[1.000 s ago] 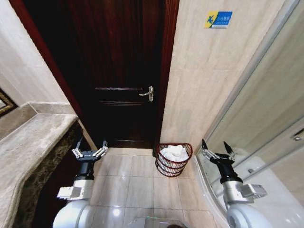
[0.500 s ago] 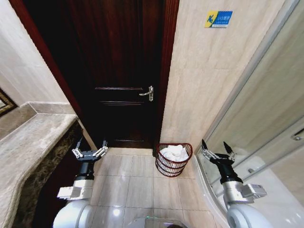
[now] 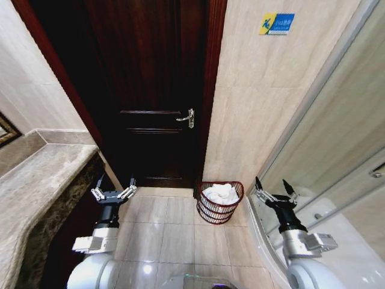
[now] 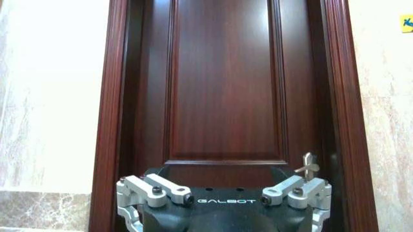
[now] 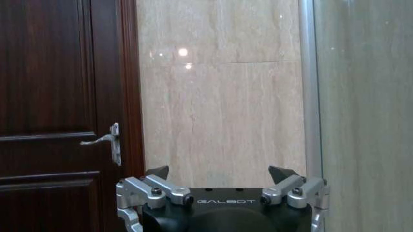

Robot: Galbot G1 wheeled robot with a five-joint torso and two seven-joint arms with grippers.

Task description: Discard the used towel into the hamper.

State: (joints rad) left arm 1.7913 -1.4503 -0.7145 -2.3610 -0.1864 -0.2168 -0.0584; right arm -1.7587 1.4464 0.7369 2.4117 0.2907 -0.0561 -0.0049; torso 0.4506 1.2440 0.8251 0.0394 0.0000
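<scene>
Nearest, the left end effector and right end effector are raised with fingers spread, both empty. Between and beyond them on the tiled floor stands the round reddish-brown wire hamper, nearer the right arm, holding the crumpled white towel. Farthest, the wrist views show the dark wooden door and its metal lever handle, not the hamper.

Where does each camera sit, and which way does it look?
Head view: high up, looking down at the floor, the hamper with a white towel in it, and both arms.
Left wrist view: behind the open left gripper, facing the door.
Right wrist view: behind the open right gripper, facing the wall.
All three share the door handle.
</scene>
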